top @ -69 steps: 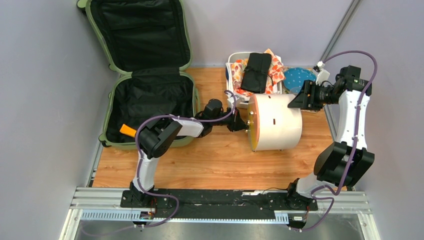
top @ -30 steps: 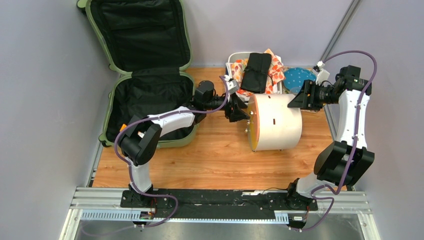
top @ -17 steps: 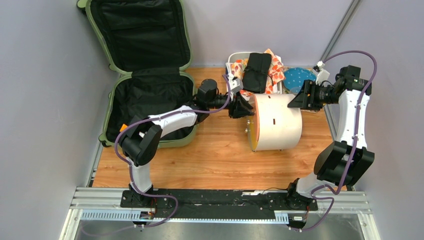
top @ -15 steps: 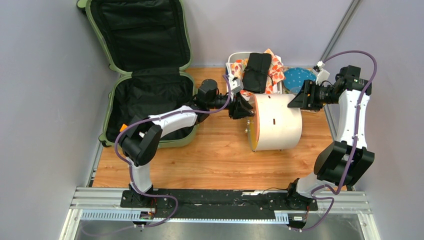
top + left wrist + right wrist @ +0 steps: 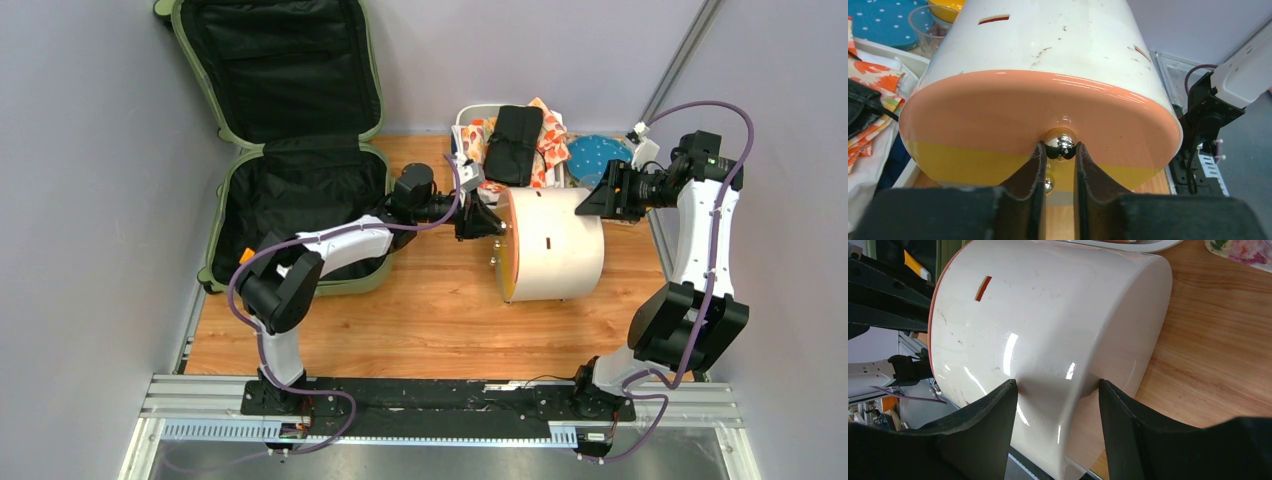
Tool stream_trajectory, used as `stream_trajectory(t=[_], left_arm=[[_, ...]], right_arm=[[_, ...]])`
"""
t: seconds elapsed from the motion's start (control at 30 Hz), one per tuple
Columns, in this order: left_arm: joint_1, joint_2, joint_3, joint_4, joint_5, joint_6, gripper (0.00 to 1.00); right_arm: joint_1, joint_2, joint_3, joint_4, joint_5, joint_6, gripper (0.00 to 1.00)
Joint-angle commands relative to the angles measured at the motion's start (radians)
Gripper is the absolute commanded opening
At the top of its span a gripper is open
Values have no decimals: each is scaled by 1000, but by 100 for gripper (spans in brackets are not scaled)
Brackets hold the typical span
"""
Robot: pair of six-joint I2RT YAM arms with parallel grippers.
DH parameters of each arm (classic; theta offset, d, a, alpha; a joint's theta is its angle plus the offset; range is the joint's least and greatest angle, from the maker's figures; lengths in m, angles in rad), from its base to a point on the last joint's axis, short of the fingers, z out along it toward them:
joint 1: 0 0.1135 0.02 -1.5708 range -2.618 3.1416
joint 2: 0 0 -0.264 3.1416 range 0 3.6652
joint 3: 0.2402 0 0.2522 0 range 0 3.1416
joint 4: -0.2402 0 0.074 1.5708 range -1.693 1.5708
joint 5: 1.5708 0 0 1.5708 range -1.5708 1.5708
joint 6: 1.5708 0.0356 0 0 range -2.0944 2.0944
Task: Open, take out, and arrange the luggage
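1. The luggage lies open in the far left corner of the table. Its lid leans back on the wall, and my left forearm crosses its right rim.
2. A cream cylinder lies on its side right of centre. A white tub of cloth sits just behind it. The table's right edge is near its far end.
3. Bare wood runs from the cylinder to the near rail.
4. My left gripper is clenched on the silver knob of the cylinder's orange end.
5. My right gripper is part shut, gripping the cylinder's curved wall at its open end.
6. A second ago my left gripper hung wide, short of the knob. It has since moved in and closed. The cylinder, luggage and right arm have not moved.
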Motion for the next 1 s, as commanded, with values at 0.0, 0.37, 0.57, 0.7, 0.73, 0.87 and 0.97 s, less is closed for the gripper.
stream_trajectory(t=[0.0, 0.37, 0.57, 0.7, 0.73, 0.87, 0.97], left_arm=[[-4, -88, -31, 51, 3, -8, 12], [71, -270, -245, -88, 17, 112, 0], [96, -303, -275, -124, 12, 136, 0], [96, -281, -250, -95, -3, 97, 1], [96, -269, -236, -95, -15, 89, 2], [99, -253, -201, -101, -35, 100, 8], [107, -252, -183, -119, -42, 107, 10]], right_arm=[[25, 44, -45, -82, 122, -44, 61], [25, 44, -41, -85, 126, -55, 61], [23, 43, -50, -87, 126, -59, 61], [23, 43, -47, -88, 126, -59, 61], [23, 41, -45, -88, 126, -59, 61], [23, 38, -47, -88, 126, -59, 61], [23, 32, -50, -88, 128, -59, 61]])
